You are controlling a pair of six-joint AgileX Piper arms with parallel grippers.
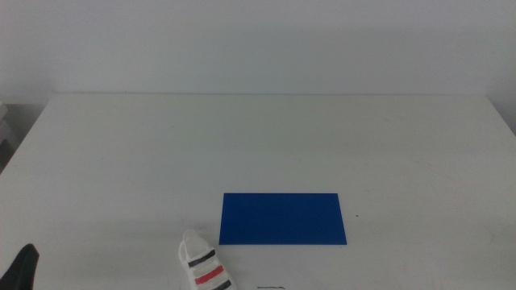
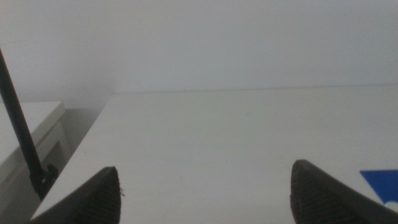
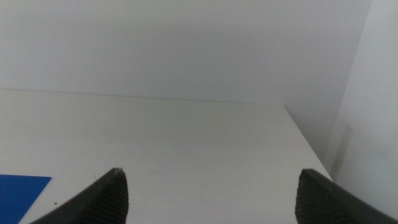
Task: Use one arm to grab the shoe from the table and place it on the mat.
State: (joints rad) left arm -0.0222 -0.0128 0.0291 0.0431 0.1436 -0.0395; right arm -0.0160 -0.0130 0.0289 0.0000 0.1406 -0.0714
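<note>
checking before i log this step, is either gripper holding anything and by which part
Nothing is held. The left gripper and right gripper are both open with only table between the jaws; the shoe lies untouched beside the mat.

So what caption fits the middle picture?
Small white striped shoe waits on the plain white table beside the flat deep-blue mat.

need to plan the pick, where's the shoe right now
In the middle view the shoe lies on the table at the near edge, just left of the blue mat's near-left corner, not on it.
</note>
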